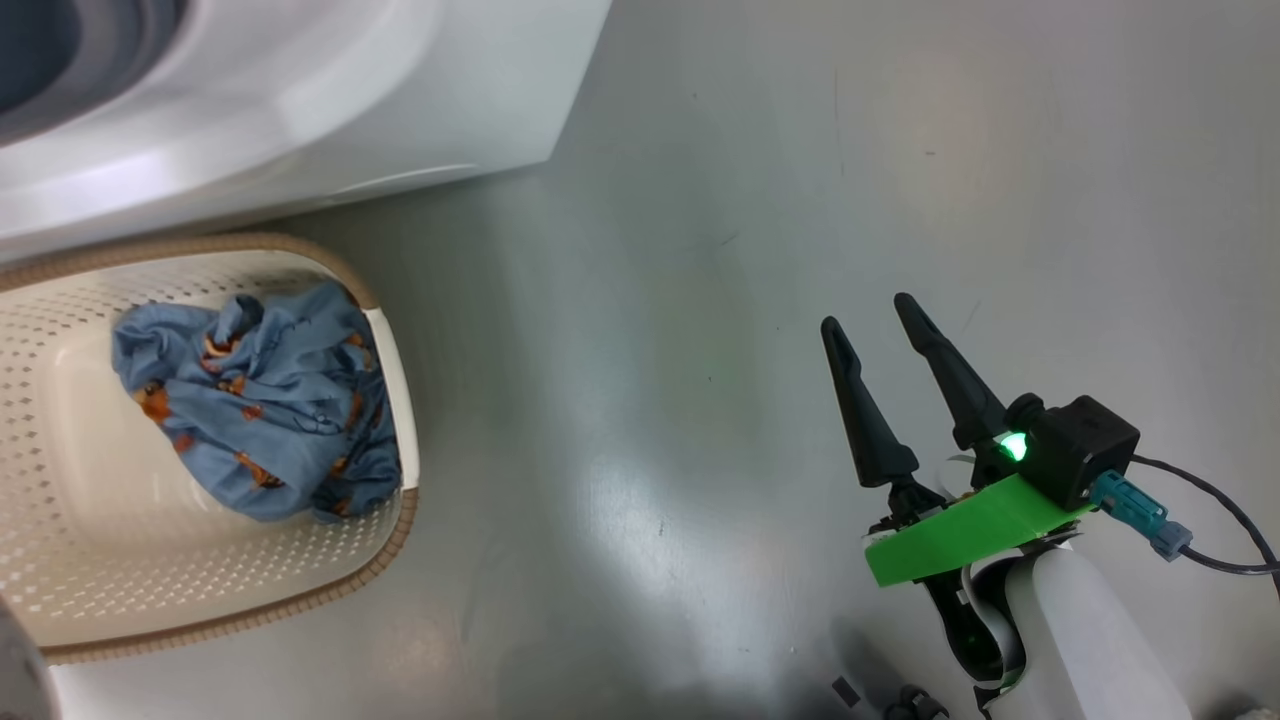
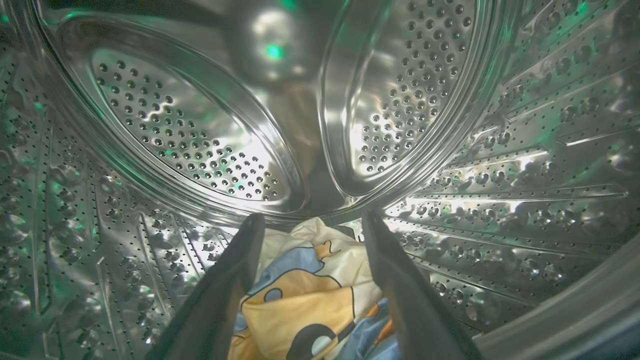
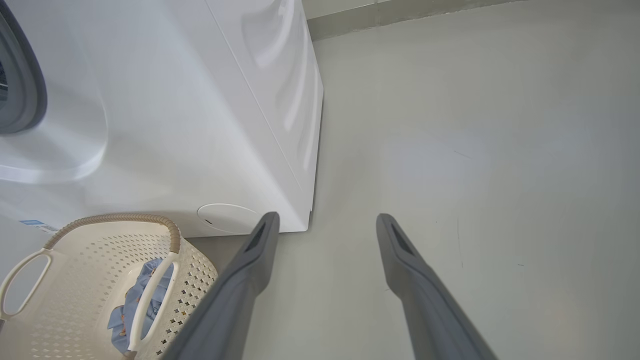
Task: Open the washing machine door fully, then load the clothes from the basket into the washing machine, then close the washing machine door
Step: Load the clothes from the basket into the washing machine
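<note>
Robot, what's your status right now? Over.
Left gripper open inside drum, over cream printed garment. Right gripper open, above floor. Blue garment in basket. Nothing seen blocking it.

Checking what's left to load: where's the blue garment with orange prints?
At the head view's left, the blue garment lies bunched in the basket, against its right end, by the washing machine.

I count one washing machine [image 3: 200, 125] with one drum [image 2: 500, 210], one basket [image 1: 60, 560] with two white handles [image 3: 150, 300], and two tools, the left tool [image 2: 312, 216] and the right tool [image 1: 867, 310], with two fingers each. Clothes: one blue garment [image 1: 265, 410] and one cream garment [image 2: 305, 295]. A blue fold [image 2: 367, 335] may be a third; I cannot tell.
</note>
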Controlling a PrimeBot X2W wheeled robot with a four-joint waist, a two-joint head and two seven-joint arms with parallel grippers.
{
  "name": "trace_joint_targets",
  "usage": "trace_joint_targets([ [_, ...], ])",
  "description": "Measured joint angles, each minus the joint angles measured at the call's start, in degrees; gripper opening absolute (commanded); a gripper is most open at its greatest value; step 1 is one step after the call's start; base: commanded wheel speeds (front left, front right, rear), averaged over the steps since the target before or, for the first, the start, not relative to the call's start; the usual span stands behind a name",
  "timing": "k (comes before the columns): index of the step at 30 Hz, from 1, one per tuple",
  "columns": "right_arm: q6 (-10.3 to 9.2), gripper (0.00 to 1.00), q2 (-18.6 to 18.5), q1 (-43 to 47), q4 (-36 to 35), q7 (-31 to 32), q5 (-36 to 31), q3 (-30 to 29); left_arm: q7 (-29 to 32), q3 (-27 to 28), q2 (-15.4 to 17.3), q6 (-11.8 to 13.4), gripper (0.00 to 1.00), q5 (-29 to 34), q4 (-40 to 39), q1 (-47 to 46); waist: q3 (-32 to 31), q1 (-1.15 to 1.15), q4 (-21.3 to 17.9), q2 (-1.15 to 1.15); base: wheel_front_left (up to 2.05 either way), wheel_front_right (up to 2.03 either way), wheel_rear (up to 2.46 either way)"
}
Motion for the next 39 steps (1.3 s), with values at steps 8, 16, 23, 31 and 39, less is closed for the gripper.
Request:
trace_joint_targets([
  [8, 0.0, 1.0, 0.0, 0.0, 0.7, 0.0, 0.0, -0.1, 0.0, -0.1, -0.8, -0.3, 1.0, -0.4, 3.2, 0.1, -2.1, 0.0, 0.5, 0.0, 0.0, 0.0, 0.0],
  [16, 0.0, 1.0, -0.1, 0.0, 1.2, 0.0, 0.0, -0.5, 0.0, 0.1, -2.1, -0.8, 1.0, -1.0, 4.0, 2.7, -4.7, 0.0, 0.8, 0.0, 0.0, 0.0, 0.0],
  [23, 0.0, 1.0, -0.5, 0.0, 1.4, 0.0, 0.0, -1.3, 0.0, 0.6, -3.2, -1.5, 1.0, -1.5, 2.0, 7.1, -7.2, 0.0, 1.4, 0.0, 0.0, 0.0, 0.0],
  [31, 0.0, 1.0, -0.6, 0.4, 1.6, 0.0, 0.0, -1.9, 0.0, 1.2, -4.4, -2.5, 1.0, -2.3, -3.6, 14.9, -10.5, 0.0, 2.4, 0.0, 0.0, 0.0, 0.0],
  [39, 0.0, 1.0, -1.1, 2.0, 1.6, 0.0, -0.2, -2.3, 0.0, 1.8, -5.6, -3.0, 1.0, -2.4, -8.9, 22.0, -14.5, 0.0, 3.3, 0.0, 0.0, 0.0, 0.0],
])
